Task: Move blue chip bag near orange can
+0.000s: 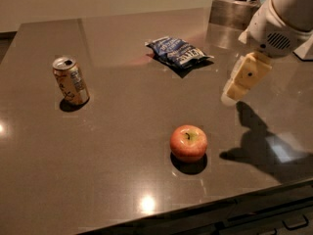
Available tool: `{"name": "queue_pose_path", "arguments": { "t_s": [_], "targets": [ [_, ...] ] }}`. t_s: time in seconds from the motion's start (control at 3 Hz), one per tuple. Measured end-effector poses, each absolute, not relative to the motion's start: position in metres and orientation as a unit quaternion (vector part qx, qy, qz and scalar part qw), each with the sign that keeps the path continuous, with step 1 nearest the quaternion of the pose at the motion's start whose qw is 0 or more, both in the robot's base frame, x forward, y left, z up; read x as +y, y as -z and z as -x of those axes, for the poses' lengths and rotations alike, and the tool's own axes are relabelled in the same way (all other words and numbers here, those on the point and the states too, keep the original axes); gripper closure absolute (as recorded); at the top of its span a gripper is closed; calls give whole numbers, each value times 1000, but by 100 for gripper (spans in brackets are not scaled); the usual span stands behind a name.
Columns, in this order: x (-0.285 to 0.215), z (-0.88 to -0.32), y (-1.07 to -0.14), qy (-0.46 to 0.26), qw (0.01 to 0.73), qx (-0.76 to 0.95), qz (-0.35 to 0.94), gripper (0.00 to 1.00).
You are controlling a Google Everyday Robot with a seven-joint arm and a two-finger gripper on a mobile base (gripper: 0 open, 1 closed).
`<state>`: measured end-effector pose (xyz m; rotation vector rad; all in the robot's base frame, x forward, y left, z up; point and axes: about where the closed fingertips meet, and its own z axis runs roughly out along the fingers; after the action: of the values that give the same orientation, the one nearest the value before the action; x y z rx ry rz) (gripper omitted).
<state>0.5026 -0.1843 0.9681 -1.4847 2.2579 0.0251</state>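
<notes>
Hovering just right of bag (177,53), gripper (234,89) likely lining up grasp; fully open. Can (71,81) well apart, left.

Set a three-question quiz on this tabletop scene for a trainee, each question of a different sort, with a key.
1. True or false: the blue chip bag touches the orange can.
2. Which lies nearest the table's front edge? A) apple B) blue chip bag C) orange can
3. Where is the gripper relative to the blue chip bag?

Key
1. False: the orange can stands well apart, toward the picture's left.
2. A
3. To the bag's right in the camera view, above the table, not touching the bag.
</notes>
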Motion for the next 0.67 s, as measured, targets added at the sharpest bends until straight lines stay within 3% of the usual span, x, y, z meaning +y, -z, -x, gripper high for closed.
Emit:
{"name": "queue_pose_path", "arguments": {
  "t_s": [0.67],
  "targets": [
    [-170, -544, -958, -27, 273, 847, 456, 0]
  ]
}}
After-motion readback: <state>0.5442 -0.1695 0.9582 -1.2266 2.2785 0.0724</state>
